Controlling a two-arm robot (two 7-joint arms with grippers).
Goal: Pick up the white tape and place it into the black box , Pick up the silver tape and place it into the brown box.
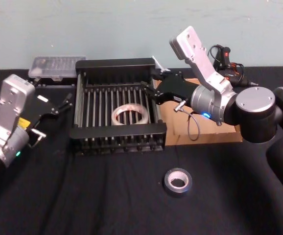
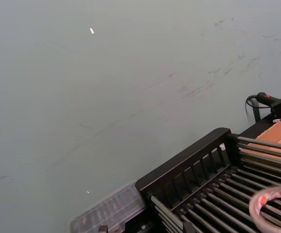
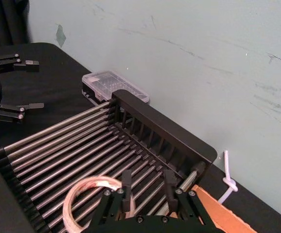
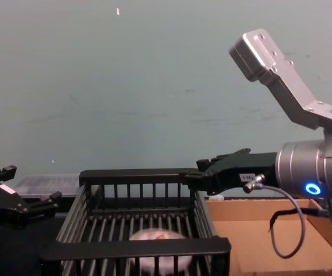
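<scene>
The white tape (image 1: 118, 116) lies flat on the slatted bottom of the black box (image 1: 117, 130), right of the middle of its floor. In the right wrist view the ring (image 3: 70, 203) rests on the metal bars, with faint red print showing on its inner core.

The right gripper (image 1: 149, 93) hangs over the right-hand side of the black box, its arm reaching in across the brown box (image 1: 212, 135). Its jaws are released: the two fingers (image 3: 127, 188) stand apart with nothing between them, above the tape and not touching it. From the chest view the right gripper (image 4: 197, 171) sits level with the crate's rear rim (image 4: 137, 175), clearly higher than the tape (image 4: 154, 236) below.

The silver tape (image 1: 168, 180) lies flat on the black table (image 1: 97, 200), in front of the boxes and nearer the robot, well apart from both. The brown box stands just beside the black box on its right, the walls touching or nearly so.

The left gripper (image 1: 65, 103) is held just left of the black box, near its side wall, with its jaws spread and holding nothing; the right wrist view shows the two fingers (image 3: 27, 63) wide apart.

A clear plastic case (image 1: 56, 66) sits behind the crate's left rear corner, against the wall.
</scene>
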